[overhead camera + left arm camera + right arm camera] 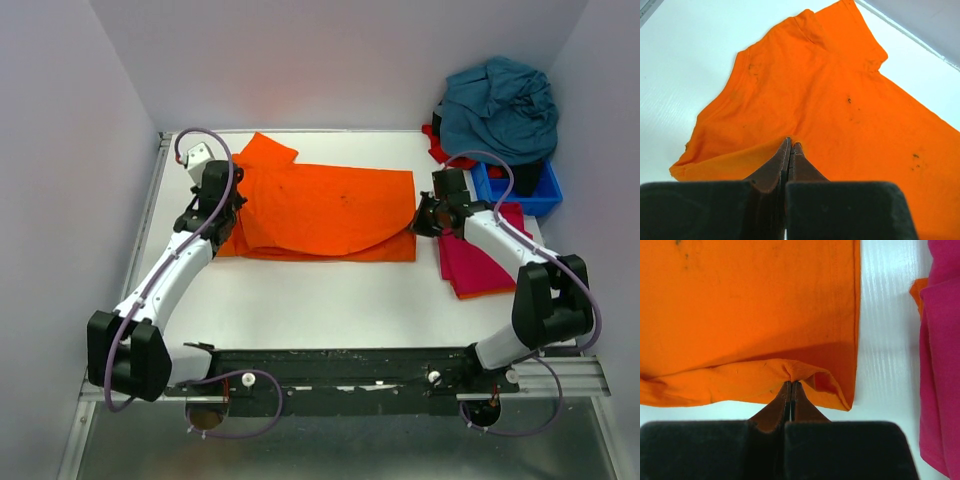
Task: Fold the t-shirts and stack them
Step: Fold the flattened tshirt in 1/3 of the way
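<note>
Stage of the first fold, as we judge it, seen from above and from both wrists. The orange shirt (330,205) lies spread on the white table (300,300), toward 12 o'clock from the arm bases, with its sleeve at 11 o'clock and its hem side at 3 o'clock. An upper layer with a curved, sagging edge is doubled over the lower one. The left gripper (228,205) is at the shirt's 9 o'clock end and the right gripper (420,222) at its 3 o'clock end. In each wrist view the two fingers are pressed together with no gap, nipping a ridge of orange cloth at their tips. A magenta shirt (480,265) lies flat and folded at 4 o'clock, just beside the orange hem but apart from it. A teal shirt (500,105) is heaped on the blue bin (520,190) at 2 o'clock, with a scrap of red cloth (437,148) beside it. We take the next move to call for both arms travelling in step, so that the lifted layer lands square on the lower one, and releasing only once it lies flat. Uneven travel would skew the crease. We can read no brand, label or writing; the dark specks on the orange cloth form no letters.
</note>
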